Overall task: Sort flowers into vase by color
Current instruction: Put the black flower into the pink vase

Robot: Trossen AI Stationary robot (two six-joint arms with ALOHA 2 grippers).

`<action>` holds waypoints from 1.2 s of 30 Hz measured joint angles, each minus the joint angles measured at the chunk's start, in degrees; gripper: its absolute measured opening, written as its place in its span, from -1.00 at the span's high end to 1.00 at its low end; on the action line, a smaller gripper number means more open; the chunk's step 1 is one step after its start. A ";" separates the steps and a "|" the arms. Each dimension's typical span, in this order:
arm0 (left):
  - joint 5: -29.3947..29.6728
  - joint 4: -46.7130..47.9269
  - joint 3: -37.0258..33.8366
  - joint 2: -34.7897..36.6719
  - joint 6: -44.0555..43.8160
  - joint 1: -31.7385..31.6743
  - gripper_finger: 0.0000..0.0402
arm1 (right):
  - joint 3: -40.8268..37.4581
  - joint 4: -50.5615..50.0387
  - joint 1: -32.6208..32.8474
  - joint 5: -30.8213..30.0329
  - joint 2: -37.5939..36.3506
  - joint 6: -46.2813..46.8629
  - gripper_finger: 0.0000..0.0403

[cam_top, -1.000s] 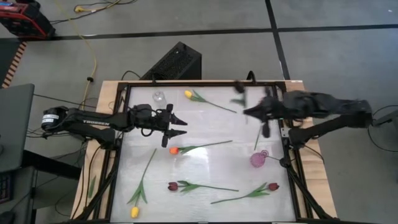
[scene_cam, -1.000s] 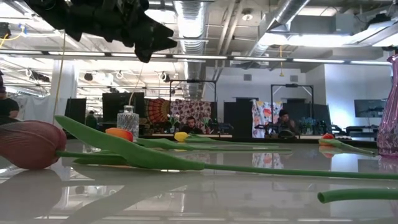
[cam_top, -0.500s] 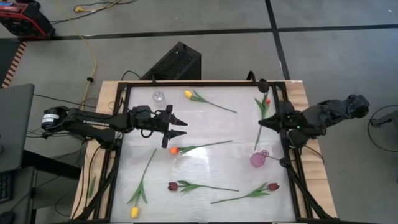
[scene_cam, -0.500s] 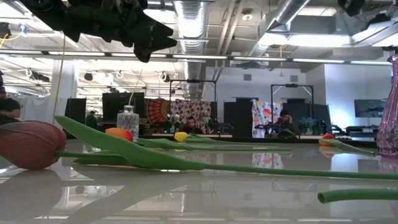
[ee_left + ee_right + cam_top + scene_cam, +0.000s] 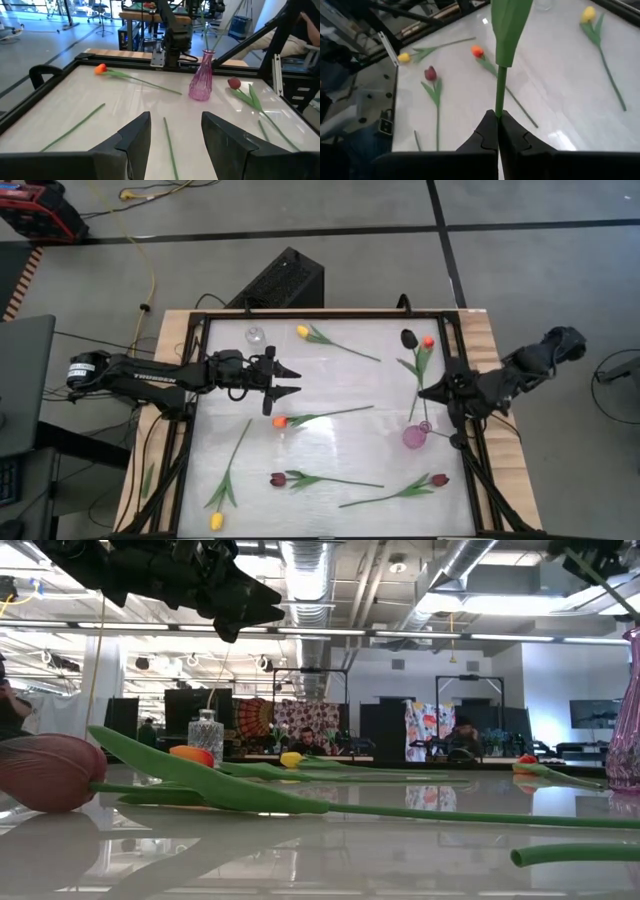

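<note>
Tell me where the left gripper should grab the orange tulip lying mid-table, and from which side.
Grip the orange tulip on its bare thin stem past the leaves, away from the head. It lies flat, so coming straight down from above looks best, fingers straddling the stem. The left gripper, open, hovers just beyond it.

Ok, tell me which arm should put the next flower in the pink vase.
The right arm. Its claw is already shut on the stem of a dark tulip, right beside the pink vase. The left claw hangs open and empty across the table.
</note>
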State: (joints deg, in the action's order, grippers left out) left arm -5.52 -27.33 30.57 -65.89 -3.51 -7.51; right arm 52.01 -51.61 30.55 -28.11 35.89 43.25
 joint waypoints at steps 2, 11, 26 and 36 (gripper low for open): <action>0.24 0.00 0.00 0.00 -0.17 0.00 0.18 | 0.00 0.02 0.43 -1.14 0.67 0.06 0.85; 0.22 0.29 0.00 0.00 -0.37 0.00 0.18 | 0.00 -0.86 4.61 -5.07 6.23 2.05 0.88; 0.22 1.36 -0.02 0.00 0.35 0.00 0.18 | 0.02 -7.63 15.46 -12.58 13.30 16.59 0.74; 0.20 0.72 -0.02 0.00 0.48 0.00 0.18 | 0.09 -7.15 13.94 -10.58 9.39 16.40 0.38</action>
State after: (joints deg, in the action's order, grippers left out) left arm -5.32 -26.62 30.55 -65.89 -3.03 -7.51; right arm 52.10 -58.76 44.50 -38.68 45.28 59.65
